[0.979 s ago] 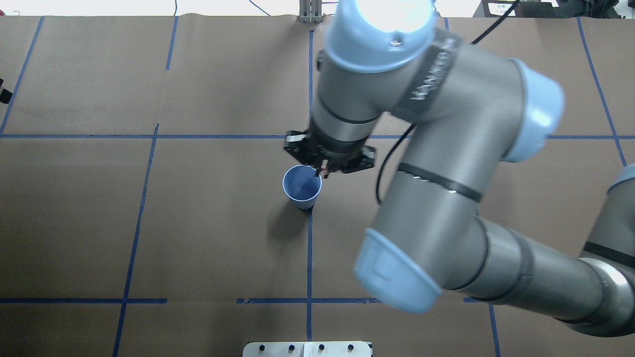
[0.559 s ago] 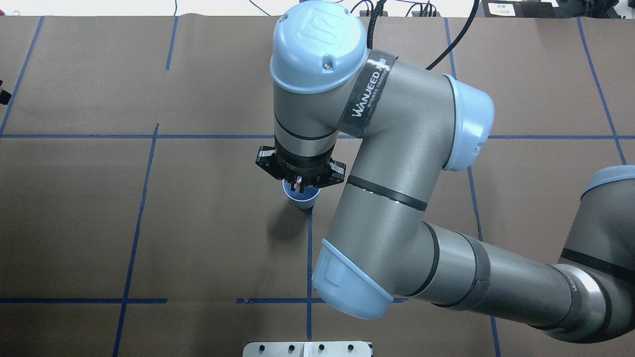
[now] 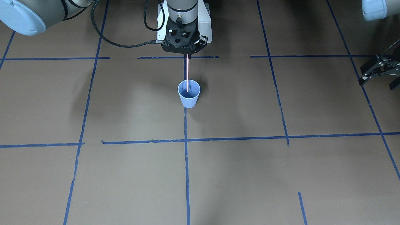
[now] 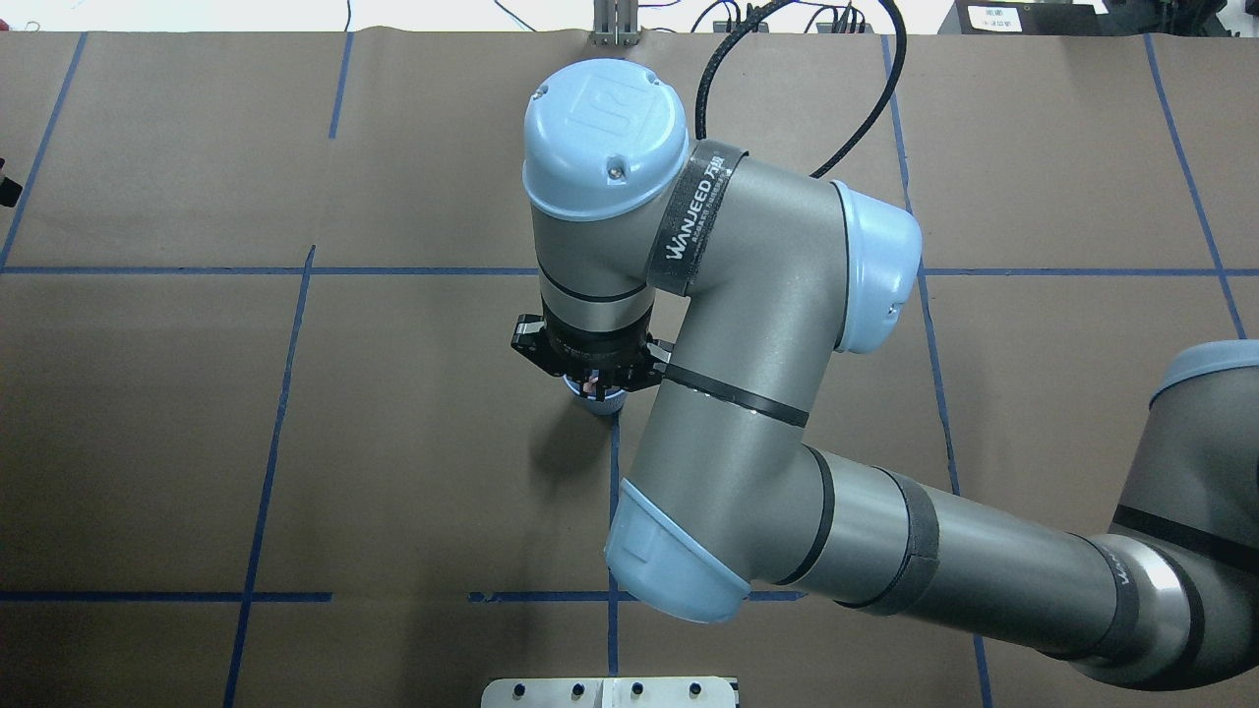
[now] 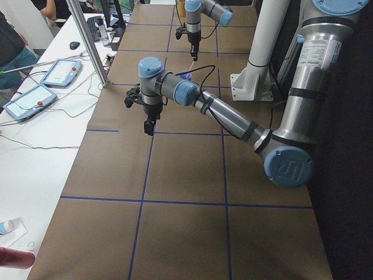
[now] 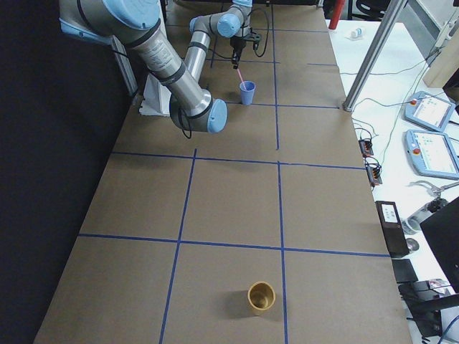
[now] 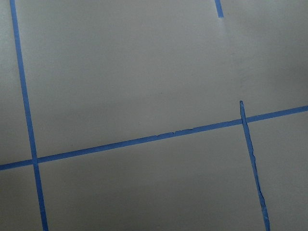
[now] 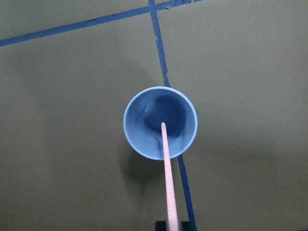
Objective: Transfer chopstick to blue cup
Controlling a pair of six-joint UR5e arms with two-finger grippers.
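The blue cup (image 3: 188, 97) stands upright on the brown paper, on a blue tape line. My right gripper (image 3: 187, 55) is directly above it, shut on the top end of the pink chopstick (image 3: 187, 73). The chopstick hangs straight down with its lower tip inside the cup's mouth. The right wrist view shows the chopstick (image 8: 167, 178) pointing into the cup (image 8: 139, 144). In the overhead view the right gripper (image 4: 595, 382) hides most of the cup (image 4: 610, 402). My left gripper (image 3: 377, 82) is open and empty, far off at the table's side.
A brown cup (image 6: 261, 295) stands at the table's far right end. A white mounting plate (image 4: 610, 691) sits at the near edge. Blue tape lines cross the paper. A side table with tablets (image 5: 61, 70) runs beyond the far edge.
My right arm has swung left and brought the gripper with the chopstick from beside the cup's rim to directly over the cup, which it now mostly hides in the overhead view.
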